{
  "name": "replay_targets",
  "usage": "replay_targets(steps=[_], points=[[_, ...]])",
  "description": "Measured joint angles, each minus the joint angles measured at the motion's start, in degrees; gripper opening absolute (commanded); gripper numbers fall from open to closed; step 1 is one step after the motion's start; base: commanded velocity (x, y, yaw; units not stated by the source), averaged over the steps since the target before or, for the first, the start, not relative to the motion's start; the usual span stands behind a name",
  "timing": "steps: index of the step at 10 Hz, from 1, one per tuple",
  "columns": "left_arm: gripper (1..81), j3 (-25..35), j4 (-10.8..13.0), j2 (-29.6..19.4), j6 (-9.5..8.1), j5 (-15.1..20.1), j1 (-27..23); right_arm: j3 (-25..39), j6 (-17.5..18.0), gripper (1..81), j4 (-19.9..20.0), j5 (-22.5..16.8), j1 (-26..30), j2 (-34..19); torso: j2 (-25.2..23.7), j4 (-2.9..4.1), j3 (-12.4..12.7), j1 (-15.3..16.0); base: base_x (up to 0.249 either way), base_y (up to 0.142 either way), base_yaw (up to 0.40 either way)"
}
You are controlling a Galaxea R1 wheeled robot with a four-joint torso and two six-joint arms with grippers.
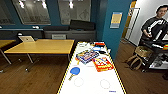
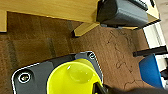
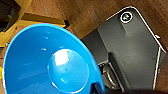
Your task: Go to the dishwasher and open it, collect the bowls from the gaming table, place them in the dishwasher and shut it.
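1. My right fingers (image 3: 96,88) pinch the rim of the blue bowl (image 3: 50,62). One dark finger crosses its edge, and the bowl hangs over the wooden floor (image 3: 75,15) with nothing under it.
2. My left fingers (image 2: 100,88) pinch the yellow bowl (image 2: 72,80) the same way, by the rim, above the brown wooden floor.
3. From my head, the gaming table (image 1: 65,80) runs from 6 o'clock towards 12. On its white tabletop lie a blue paddle (image 1: 74,71) and game boxes (image 1: 87,56).
4. A yellow tabletop (image 1: 42,46) lies at 10 o'clock, and a person (image 1: 155,25) stands at 2 o'clock.
5. I judge the step in hand to be carrying the two bowls. A rim pinch is a thin hold, so the grip should stay firm and the base should turn gently, so that neither bowl swings or slips.
6. Both bowls should be held wide of the tabletop edges and the table legs (image 2: 85,28).
7. Both wrists point downward, each camera looking past its bowl to the floor, with the hollow of each bowl towards the camera. How my elbows sit I cannot tell.
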Motion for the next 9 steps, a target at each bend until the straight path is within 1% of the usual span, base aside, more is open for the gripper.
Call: replay_targets(steps=[2,4,7,9], points=[[1.0,-3.9,0.9,3.1,0.01,-0.4,2.6,-2.5,0.0,1.0,-0.8,-0.1,-0.8,1.9,0.0,0.0,0.0,0.0,0.0,0.0,0.0],[1.0,-9.2,1.4,5.2,0.15,-1.1,4.2,-5.4,0.0,1.0,-1.8,-0.3,-1.4,3.9,0.0,0.0,0.0,0.0,0.0,0.0,0.0],[1.0,-15.3,1.9,10.3,0.23,-1.8,7.3,-11.6,0.0,1.0,-3.3,-0.5,-2.3,8.1,0.0,0.0,0.0,0.0,0.0,0.0,0.0],[1.0,-19.1,2.1,12.6,0.39,-2.4,9.2,-15.9,0.0,1.0,-4.2,-0.6,-3.1,10.9,0.0,0.0,0.0,0.0,0.0,0.0,0.0]])
